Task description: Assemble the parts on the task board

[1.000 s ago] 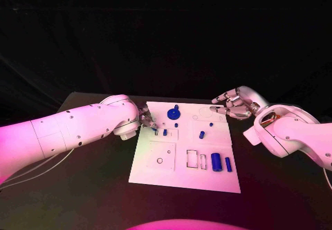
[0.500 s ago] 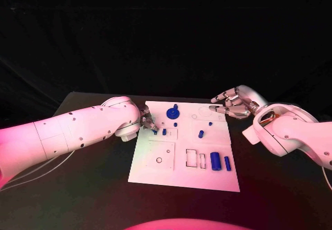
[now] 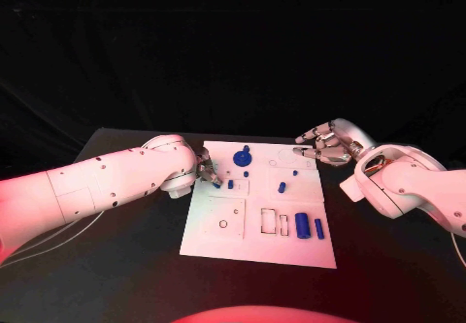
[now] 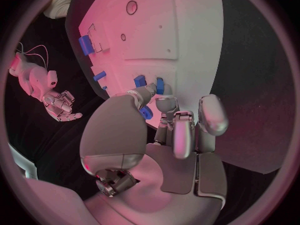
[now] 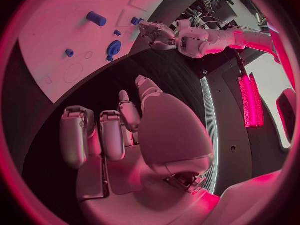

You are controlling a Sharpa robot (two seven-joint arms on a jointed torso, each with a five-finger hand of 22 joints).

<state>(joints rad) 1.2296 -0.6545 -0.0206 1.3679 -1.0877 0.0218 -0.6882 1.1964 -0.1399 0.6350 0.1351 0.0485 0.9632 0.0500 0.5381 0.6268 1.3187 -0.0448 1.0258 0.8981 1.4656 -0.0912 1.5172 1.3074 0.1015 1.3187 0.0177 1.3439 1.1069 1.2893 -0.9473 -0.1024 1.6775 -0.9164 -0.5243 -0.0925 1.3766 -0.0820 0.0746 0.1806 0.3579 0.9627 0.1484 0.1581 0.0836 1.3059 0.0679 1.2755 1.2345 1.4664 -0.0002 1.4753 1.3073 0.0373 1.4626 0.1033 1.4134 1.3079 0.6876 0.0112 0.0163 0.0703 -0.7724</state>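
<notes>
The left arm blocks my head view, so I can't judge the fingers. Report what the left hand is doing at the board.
Observer: In the left wrist view, the left hand has its thumb and a fingertip on either side of a small blue part near the task board edge. Whether it is gripped, I cannot tell.
Operator: Now check the right palm.
Observer: The right wrist view shows the right hand empty, fingers loosely curled and apart, over the black table beside the board.
</notes>
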